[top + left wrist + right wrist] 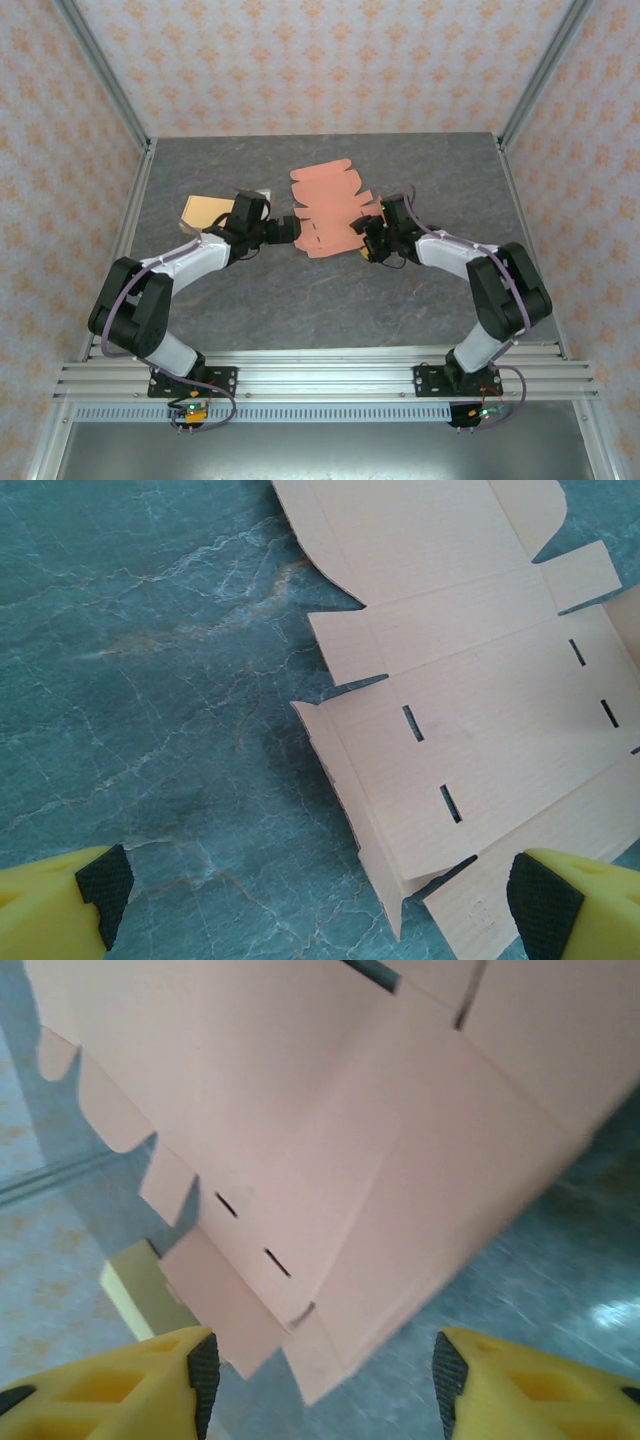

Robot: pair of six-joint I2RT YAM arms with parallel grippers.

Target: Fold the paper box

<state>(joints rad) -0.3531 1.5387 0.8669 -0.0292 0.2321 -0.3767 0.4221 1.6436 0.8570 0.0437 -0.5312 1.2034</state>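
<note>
1. Salmon-pink card, the flat paper box blank (328, 208), lies unfolded near the middle of the grey marbled counter (300, 300), between the two arms.
2. Creases, short dark slots and scalloped side flaps mark the blank's surface (480, 680); no panel is folded fully upright.
3. At the blank's left edge, the left pincer (284, 229) sits low over the counter with its jaws spread wide and gripping nothing. In its wrist view the black pads (103, 882) stand at the bottom corners. A side flap lies just beside the right-hand pad, and whether they touch cannot be told.
4. At the blank's near right corner, the right pincer (362, 240) has its jaws apart. A corner of the card (310, 1355) pokes between the pads (203, 1365) and touches neither. This corner looks slightly raised off the counter, though the view is blurred.
5. Behind the left arm's wrist lies a tan card piece (203, 211), apart from the blank.
</note>
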